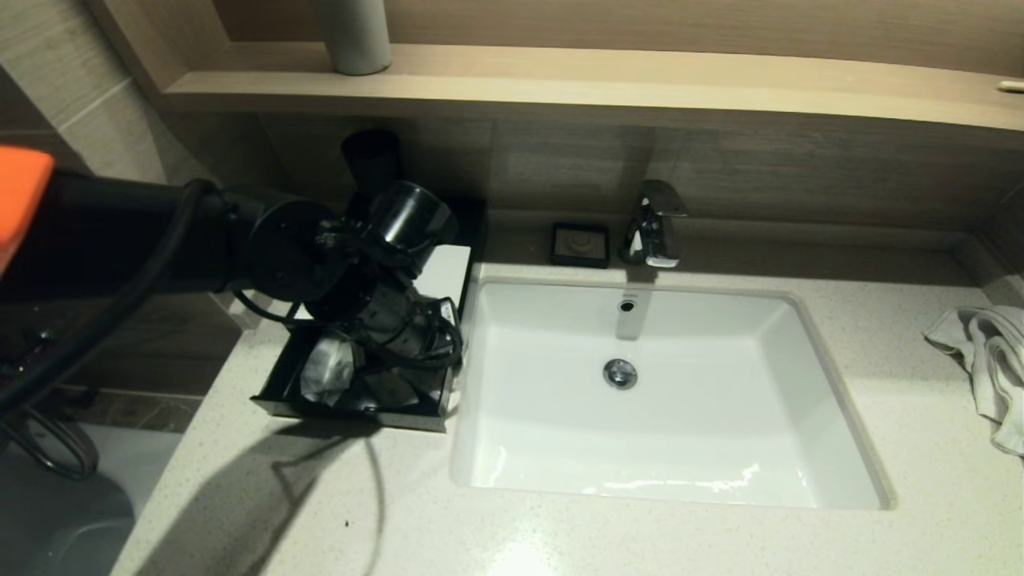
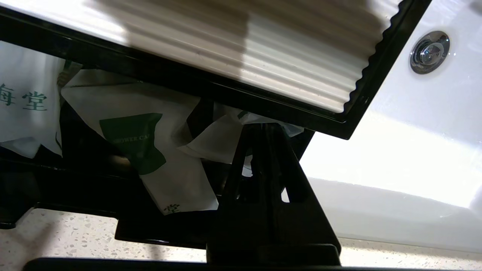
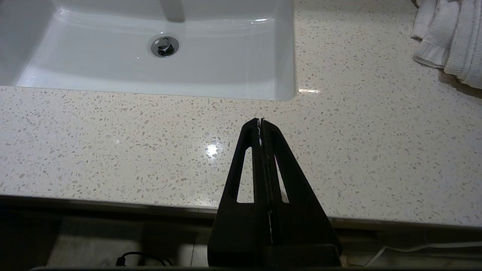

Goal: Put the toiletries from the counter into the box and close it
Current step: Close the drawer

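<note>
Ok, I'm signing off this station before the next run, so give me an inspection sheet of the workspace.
Surface: speckled counter with white sink.
Job's things: box with drawer pulled open; sachets lie inside.
Clutter: towel, small black dish.
Grippers: left gripper shut at the drawer, tips among the sachets; right gripper shut, parked over the counter's front edge.
Cables: black cable along the left arm.
Surroundings: tap, wooden shelf.
</note>
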`<state>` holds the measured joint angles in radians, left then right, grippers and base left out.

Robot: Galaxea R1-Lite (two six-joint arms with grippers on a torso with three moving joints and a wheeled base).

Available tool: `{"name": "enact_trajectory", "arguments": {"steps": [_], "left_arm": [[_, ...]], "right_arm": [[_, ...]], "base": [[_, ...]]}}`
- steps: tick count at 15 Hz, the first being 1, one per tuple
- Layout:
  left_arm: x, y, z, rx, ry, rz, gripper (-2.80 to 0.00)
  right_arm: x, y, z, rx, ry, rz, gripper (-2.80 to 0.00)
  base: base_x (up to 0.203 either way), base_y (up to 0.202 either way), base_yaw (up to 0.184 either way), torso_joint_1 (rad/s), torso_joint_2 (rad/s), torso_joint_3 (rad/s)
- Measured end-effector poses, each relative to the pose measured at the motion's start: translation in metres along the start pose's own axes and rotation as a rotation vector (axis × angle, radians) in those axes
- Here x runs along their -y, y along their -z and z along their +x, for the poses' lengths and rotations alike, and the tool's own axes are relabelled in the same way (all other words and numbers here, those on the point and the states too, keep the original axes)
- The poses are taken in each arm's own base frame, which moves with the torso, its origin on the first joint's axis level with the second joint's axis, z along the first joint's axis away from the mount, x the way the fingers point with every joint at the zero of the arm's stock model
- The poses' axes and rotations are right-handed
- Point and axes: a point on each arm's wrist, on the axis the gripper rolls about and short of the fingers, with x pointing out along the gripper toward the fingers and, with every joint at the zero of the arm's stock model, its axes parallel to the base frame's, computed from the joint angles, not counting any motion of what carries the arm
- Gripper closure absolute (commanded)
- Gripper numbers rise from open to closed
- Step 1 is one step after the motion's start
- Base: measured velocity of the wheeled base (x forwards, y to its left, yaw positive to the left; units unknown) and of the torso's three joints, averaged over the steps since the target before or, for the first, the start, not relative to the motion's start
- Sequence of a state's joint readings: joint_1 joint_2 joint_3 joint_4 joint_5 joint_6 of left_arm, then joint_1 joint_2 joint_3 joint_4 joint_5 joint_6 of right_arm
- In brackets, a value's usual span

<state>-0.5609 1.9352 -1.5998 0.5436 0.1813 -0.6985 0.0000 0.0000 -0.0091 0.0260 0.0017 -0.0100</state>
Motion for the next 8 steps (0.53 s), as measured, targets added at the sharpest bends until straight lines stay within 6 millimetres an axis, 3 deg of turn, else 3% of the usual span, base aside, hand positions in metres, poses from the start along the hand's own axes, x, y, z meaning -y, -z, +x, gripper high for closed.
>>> {"name": "enact_trajectory", "arguments": {"steps": [8], "left_arm": [[-0.0018, 0.0, 0.008, -0.013, -0.017, 0.003, 0.0]], "right_arm": [[0.0, 0.0, 0.0, 0.0, 0.0, 0.0, 0.0]], "base": [[0.0, 0.0, 0.0, 0.0, 0.0, 0.0]]}}
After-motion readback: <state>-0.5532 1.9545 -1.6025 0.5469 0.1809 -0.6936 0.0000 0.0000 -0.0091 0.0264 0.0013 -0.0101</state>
